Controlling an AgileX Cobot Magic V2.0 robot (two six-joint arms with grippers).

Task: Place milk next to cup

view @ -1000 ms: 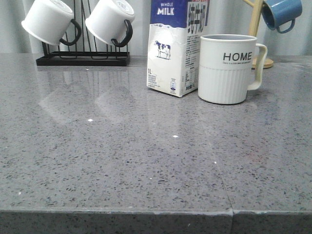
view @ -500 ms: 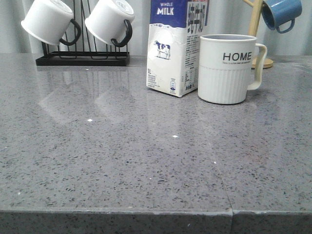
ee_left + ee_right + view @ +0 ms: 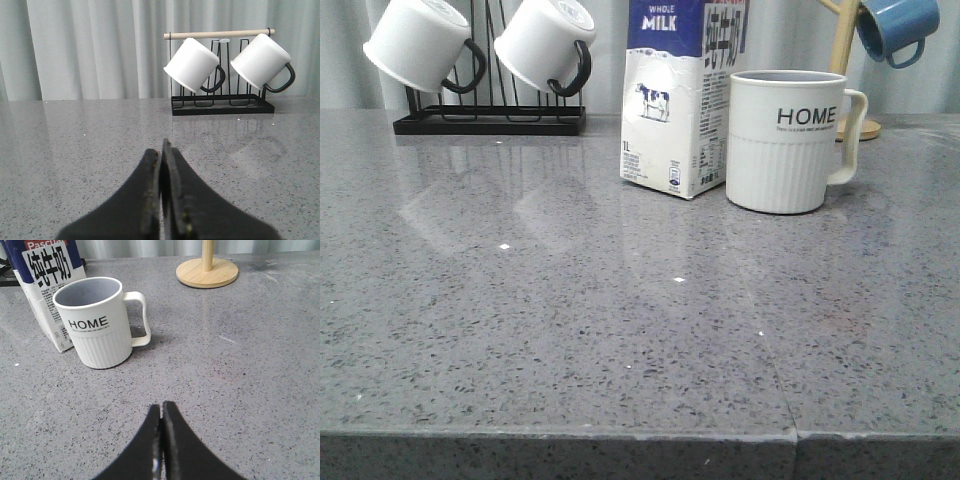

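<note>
The milk carton (image 3: 678, 95), white with a blue "WHOLE MILK" top and a cow picture, stands upright at the back middle of the grey counter (image 3: 620, 330). The white "HOME" cup (image 3: 788, 140) stands just right of it, handle to the right, almost touching. Both also show in the right wrist view, the carton (image 3: 42, 295) behind the cup (image 3: 97, 322). My right gripper (image 3: 161, 407) is shut and empty, well short of the cup. My left gripper (image 3: 161, 150) is shut and empty, facing the mug rack. Neither gripper shows in the front view.
A black wire rack (image 3: 490, 115) with two plain white mugs (image 3: 420, 42) stands at the back left; it also shows in the left wrist view (image 3: 222, 102). A wooden stand (image 3: 850, 60) with a blue mug (image 3: 897, 28) is at the back right, its round base (image 3: 207, 272) behind the cup.
</note>
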